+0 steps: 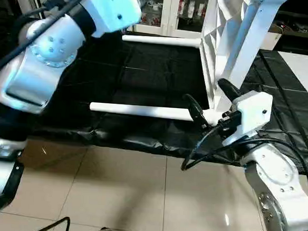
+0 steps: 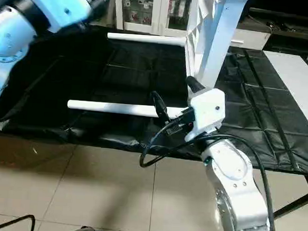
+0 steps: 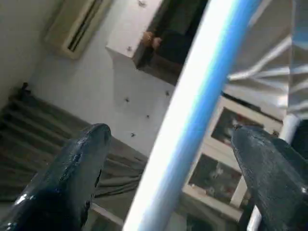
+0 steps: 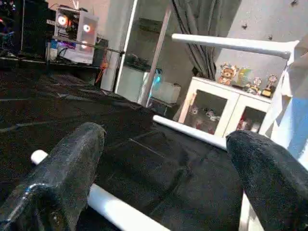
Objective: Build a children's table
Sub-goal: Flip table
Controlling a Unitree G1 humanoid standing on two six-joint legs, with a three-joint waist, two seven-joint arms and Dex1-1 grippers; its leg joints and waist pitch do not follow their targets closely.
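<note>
Left gripper [image 3: 168, 159] is raised high at the upper left, its fingers [image 3: 62, 183] standing wide apart on either side of a white table leg [image 3: 192, 110], not touching it. The tabletop [image 1: 217, 40] is standing on edge on the black-covered work surface [image 1: 146, 72], ribbed underside facing left. Two legs are lying level from it: the far leg [image 1: 159, 40] near the white cabinet [image 1: 161, 10], the near leg [image 1: 141, 111] along the front edge. Right gripper [image 1: 210, 101] is hovering over the near leg's socket end, fingers [image 4: 62, 178] spread wide, holding nothing.
</note>
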